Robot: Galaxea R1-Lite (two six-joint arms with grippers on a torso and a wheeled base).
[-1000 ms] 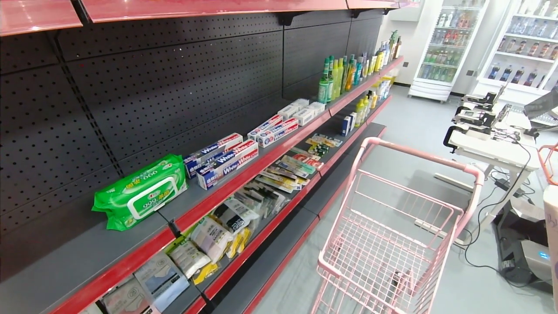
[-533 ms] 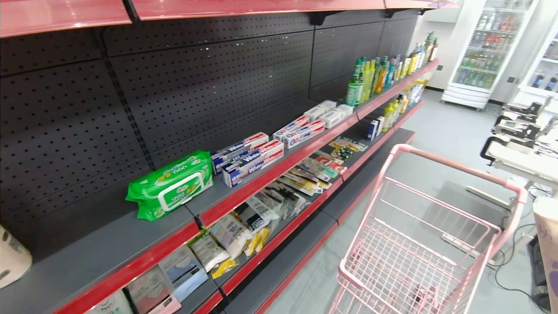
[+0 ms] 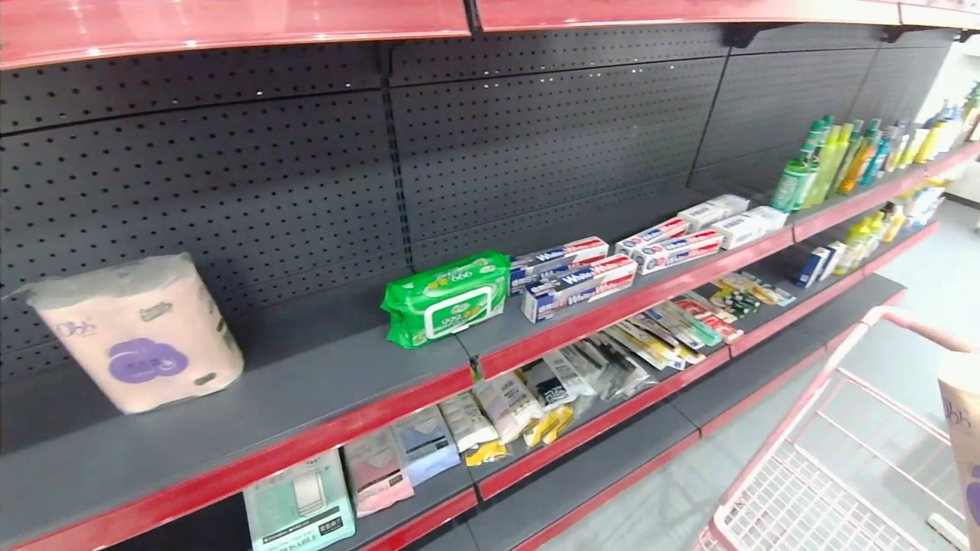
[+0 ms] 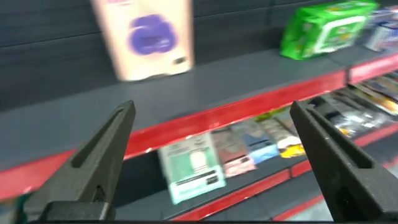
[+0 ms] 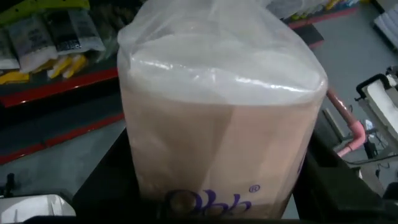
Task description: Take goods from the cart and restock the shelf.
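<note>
A pink paper roll pack (image 3: 138, 329) with a purple logo stands on the grey middle shelf (image 3: 321, 375) at the left. It shows again as the roll pack (image 4: 149, 37) ahead of my left gripper (image 4: 211, 115), which is open with nothing between its wide-apart fingers. My right gripper (image 5: 217, 186) is shut on a second pink paper roll pack (image 5: 217, 118) wrapped in clear plastic. That held pack (image 3: 963, 436) shows at the right edge, above the pink cart (image 3: 827, 474).
A green wipes pack (image 3: 448, 298) and toothpaste boxes (image 3: 574, 275) lie further right on the same shelf, bottles (image 3: 831, 161) beyond. The lower shelf (image 3: 582, 428) holds small packets. Bare shelf lies between the roll pack and the wipes.
The head camera has swung left, so the whole picture slid right. The roll pack on the shelf came into view and most of the cart left it.
</note>
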